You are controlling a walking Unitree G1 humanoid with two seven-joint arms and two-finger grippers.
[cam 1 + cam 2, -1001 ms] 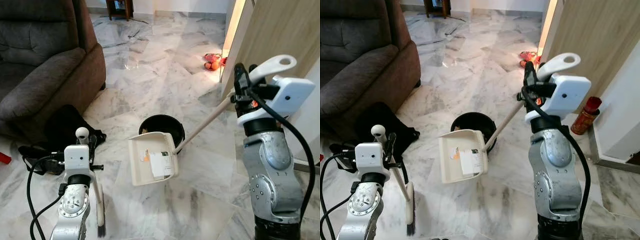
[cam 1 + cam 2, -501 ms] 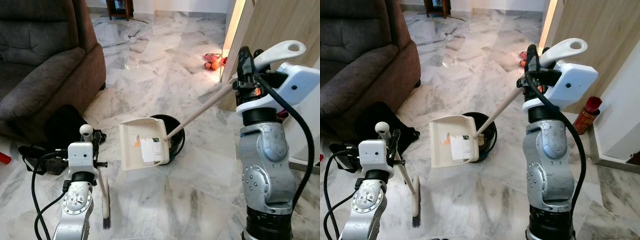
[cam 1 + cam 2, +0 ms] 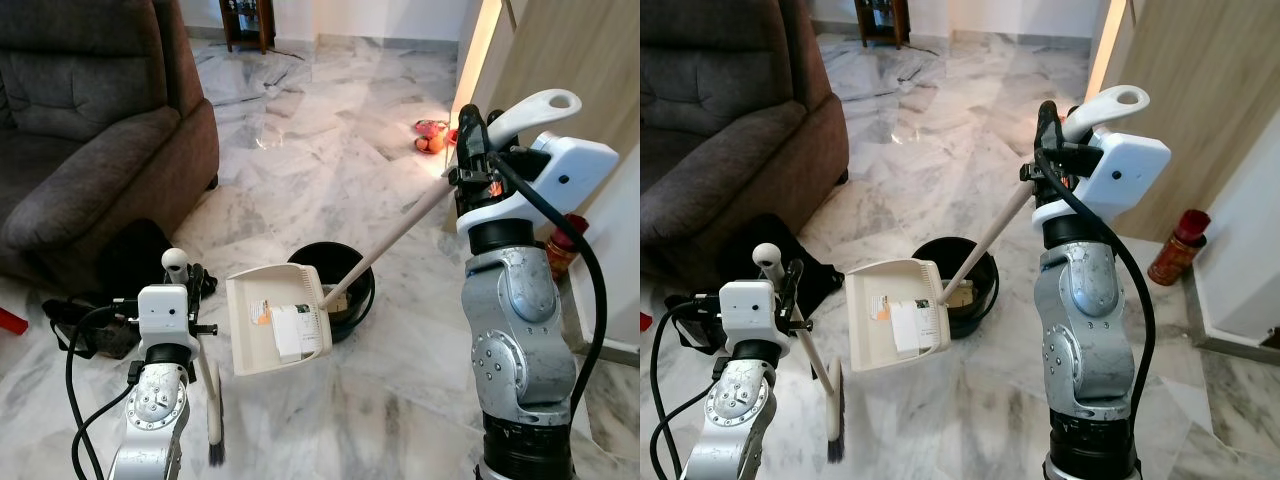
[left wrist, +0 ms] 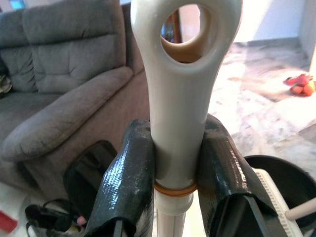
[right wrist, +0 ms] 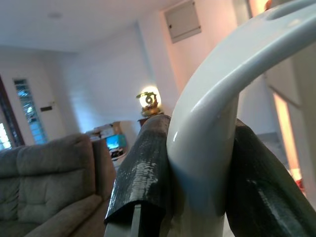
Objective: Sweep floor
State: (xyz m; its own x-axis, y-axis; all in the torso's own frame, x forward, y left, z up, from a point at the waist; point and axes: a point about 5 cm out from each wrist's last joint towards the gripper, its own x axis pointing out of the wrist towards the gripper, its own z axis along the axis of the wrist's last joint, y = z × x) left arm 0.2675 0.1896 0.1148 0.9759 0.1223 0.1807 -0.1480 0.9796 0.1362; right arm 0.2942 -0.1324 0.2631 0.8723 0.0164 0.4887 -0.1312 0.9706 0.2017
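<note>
My right gripper (image 3: 468, 150) is shut on the top of the cream dustpan's long handle (image 5: 207, 133), held at chest height. The dustpan (image 3: 275, 325) hangs tilted just in front of the black bin (image 3: 345, 290), its pan facing me with a white paper scrap (image 3: 292, 332) and a small orange bit in it. My left gripper (image 3: 186, 290) is shut on the long white broom handle (image 4: 177, 98). The broom's dark bristles (image 3: 215, 445) touch the marble floor beside my left arm.
A brown sofa (image 3: 90, 130) stands at the left, with a black bag and cables (image 3: 110, 275) on the floor before it. A wooden panel (image 3: 560, 60) and a red bottle (image 3: 1170, 260) are at the right. Red-orange items (image 3: 432, 135) lie by the panel.
The view has shifted a little. The dustpan, raised beside the bin half a second ago, now hangs slightly higher. The broom has stayed near my left side.
</note>
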